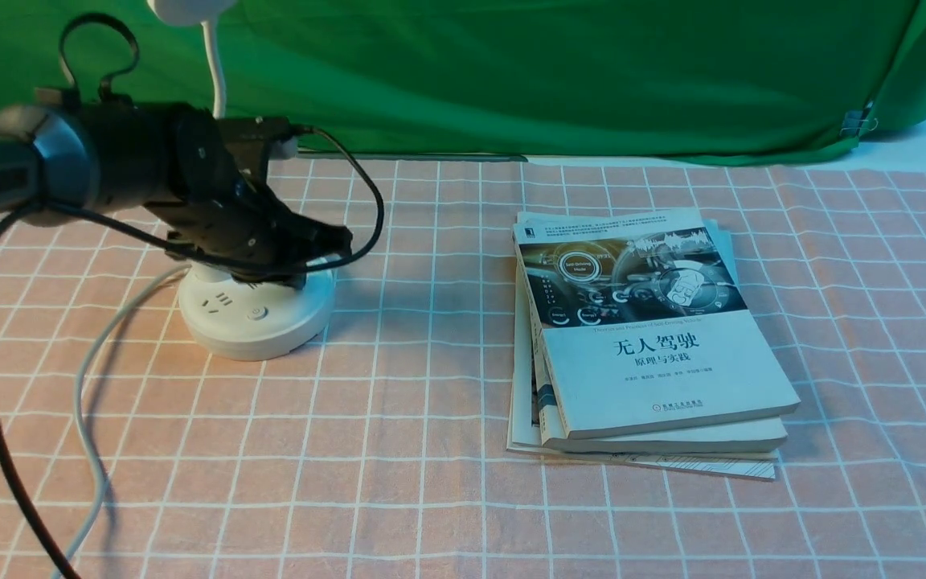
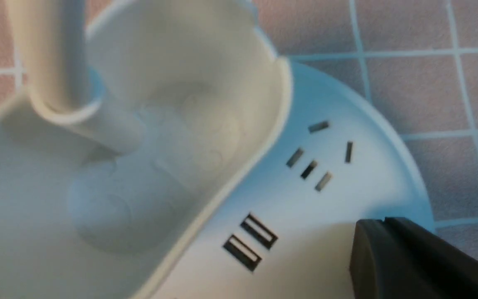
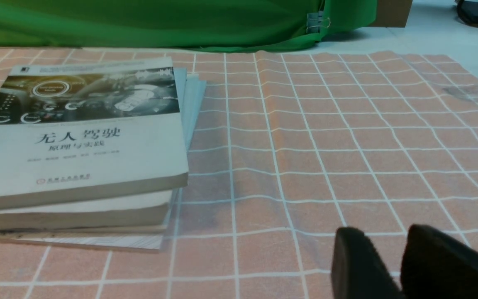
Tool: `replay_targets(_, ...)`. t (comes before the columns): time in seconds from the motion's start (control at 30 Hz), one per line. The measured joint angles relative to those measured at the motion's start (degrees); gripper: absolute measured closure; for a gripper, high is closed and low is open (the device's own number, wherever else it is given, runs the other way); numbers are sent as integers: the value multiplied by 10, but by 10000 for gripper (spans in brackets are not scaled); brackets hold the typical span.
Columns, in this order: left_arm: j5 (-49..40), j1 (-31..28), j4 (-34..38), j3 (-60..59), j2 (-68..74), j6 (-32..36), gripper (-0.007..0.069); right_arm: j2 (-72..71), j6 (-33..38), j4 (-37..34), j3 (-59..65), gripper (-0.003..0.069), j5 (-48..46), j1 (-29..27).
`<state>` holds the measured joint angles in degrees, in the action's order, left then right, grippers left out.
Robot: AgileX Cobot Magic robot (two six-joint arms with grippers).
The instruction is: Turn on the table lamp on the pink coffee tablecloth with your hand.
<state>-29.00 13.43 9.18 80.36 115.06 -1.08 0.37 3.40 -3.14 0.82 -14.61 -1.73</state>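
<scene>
The round white plastic lamp base [image 1: 258, 318] is seated at left on the pink grid cloth [image 1: 431, 482]; from the narrow black left gripper [image 2: 382, 232], seemingly pressed together, a button may be missed through misalignment.

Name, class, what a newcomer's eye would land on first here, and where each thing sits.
Probably the black left arm first, reaching in from the left over the white lamp base. Next comes the stack of books, right of centre on the pink gridded cloth, with the green backdrop behind.
</scene>
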Motion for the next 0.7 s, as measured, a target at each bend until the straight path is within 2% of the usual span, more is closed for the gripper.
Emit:
replay_targets(0.47,30,0,15,8,13,-1,602,0,0,0,0,421,0,0)
replay_targets(0.7,-1,0,30,-2,-56,-1,602,0,0,0,0,421,0,0)
